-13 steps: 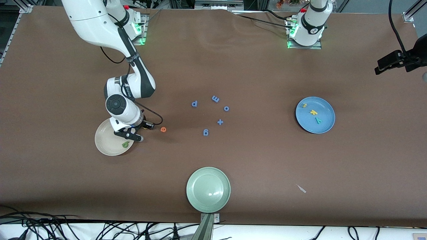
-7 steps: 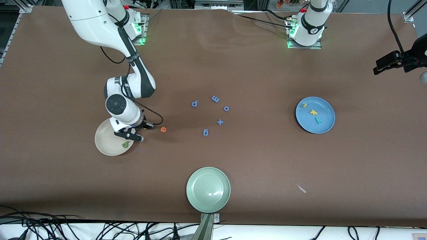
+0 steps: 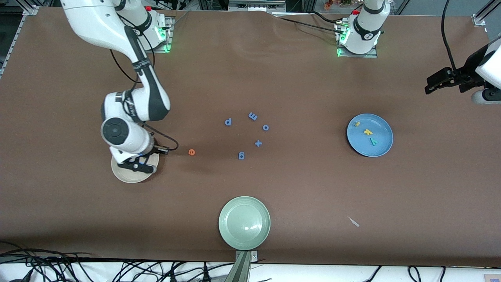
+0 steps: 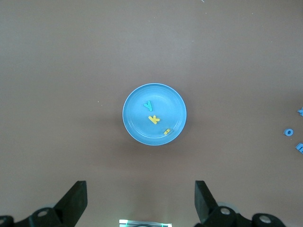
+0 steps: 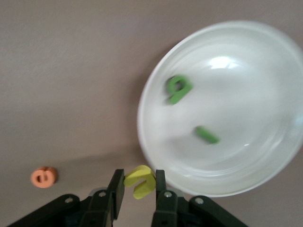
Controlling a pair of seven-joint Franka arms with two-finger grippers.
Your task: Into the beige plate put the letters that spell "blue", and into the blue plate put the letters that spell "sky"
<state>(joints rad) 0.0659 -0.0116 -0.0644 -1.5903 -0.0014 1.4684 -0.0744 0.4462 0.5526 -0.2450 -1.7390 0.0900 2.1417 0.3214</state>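
Our right gripper (image 5: pixel 137 183) hangs over the beige plate (image 3: pixel 122 175), clamped on the yellow u (image 5: pixel 140 179). Our left gripper (image 4: pixel 140 201) waits, fingers spread, high above the blue plate (image 4: pixel 137 130). Green b (image 5: pixel 178 88) and l (image 5: pixel 207 135) lie in the beige plate.

A robotics lab, by every sign. Two white arms (image 3: pixel 129 78) are bolted on metal base plates (image 3: pixel 358 51) with green status lights along one edge of a broad table (image 3: pixel 274 78) laid with brown cloth. Black cables (image 3: pixel 98 268) tangle along the edge nearest the front camera (a proper nest of them), and aluminium framing (image 3: pixel 258 4) runs past the arms' bases.
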